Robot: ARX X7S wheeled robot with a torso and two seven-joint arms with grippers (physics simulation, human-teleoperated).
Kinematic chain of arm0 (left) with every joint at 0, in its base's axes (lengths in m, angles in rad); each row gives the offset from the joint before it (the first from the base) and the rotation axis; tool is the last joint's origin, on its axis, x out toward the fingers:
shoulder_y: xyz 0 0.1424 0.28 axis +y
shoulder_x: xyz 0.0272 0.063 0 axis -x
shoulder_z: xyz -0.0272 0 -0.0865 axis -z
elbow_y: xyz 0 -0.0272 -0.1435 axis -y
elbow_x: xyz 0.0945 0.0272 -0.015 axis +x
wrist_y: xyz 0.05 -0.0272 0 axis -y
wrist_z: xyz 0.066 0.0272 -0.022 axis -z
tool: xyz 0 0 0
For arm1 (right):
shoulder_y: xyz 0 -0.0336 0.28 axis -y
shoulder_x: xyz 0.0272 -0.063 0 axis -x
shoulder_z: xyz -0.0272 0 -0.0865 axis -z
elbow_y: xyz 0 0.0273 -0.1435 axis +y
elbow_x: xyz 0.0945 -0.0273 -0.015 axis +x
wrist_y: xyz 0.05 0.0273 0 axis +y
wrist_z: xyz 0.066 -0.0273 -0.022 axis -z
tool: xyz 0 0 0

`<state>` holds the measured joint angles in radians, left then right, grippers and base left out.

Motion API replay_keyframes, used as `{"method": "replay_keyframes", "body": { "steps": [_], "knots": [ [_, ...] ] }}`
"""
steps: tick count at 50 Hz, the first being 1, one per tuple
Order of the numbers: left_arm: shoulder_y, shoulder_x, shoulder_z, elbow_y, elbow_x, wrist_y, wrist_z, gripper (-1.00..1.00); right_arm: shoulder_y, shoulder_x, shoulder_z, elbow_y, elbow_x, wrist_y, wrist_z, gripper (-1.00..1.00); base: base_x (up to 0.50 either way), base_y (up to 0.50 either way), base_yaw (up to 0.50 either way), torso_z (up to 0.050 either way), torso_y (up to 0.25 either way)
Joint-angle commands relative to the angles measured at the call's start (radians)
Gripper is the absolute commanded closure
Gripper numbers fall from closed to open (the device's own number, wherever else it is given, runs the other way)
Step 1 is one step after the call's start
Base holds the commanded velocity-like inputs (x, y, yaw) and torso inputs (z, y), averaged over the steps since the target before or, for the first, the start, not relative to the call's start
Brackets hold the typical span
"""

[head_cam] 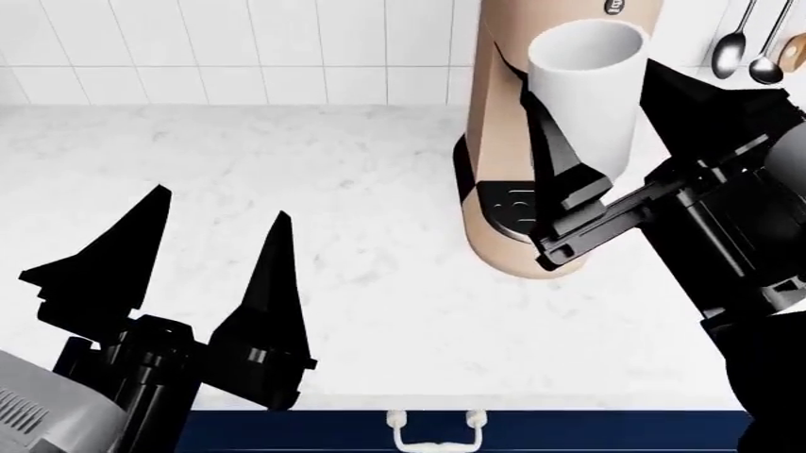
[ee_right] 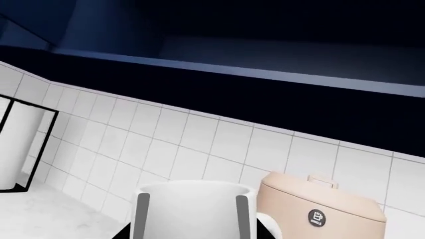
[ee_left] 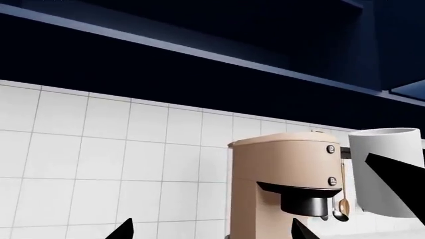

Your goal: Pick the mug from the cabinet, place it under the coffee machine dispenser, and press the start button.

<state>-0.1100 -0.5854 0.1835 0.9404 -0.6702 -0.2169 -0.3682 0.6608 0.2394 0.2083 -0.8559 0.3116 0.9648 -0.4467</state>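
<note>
Left wrist view: black left gripper seen spread, empty; beige coffee machine ahead.

Head view: plain white tall cylindrical mug pinched by black right gripper, held above white marble counter, near its back edge, at machine front.

Right wrist view: mug rim between fingers.

Step judged: placing. Next: mug lowered onto drip base under dispenser, then small round dark start button pressed.

Flat, even simulator light, sharp throughout; cabinet undersides dark, shadows faint.

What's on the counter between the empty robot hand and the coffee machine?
Nothing. In the head view, only bare white marble countertop lies between the open left gripper and the coffee machine.
</note>
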Motion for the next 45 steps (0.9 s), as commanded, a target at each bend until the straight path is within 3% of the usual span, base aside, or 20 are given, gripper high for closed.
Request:
{"method": "replay_keyframes", "body": {
  "steps": [1,35,45],
  "knots": [
    [-0.006,-0.004,0.006,-0.001,0.003,-0.001,-0.004,-1.0,-0.009,0.008,0.013,-0.027,0.007,-0.006,-0.011,1.0,0.0,0.0,0.0,0.0,0.0],
    [-0.007,-0.02,0.009,0.013,-0.021,0.014,-0.018,-1.0,-0.061,0.03,-0.06,0.062,-0.032,-0.038,0.029,1.0,0.0,0.0,0.0,-0.042,0.0],
    [-0.013,-0.019,0.009,0.011,-0.024,0.017,-0.028,-1.0,-0.073,0.024,-0.082,0.1,-0.047,-0.05,0.048,1.0,0.0,0.0,0.0,0.0,0.0]
  ]
}}
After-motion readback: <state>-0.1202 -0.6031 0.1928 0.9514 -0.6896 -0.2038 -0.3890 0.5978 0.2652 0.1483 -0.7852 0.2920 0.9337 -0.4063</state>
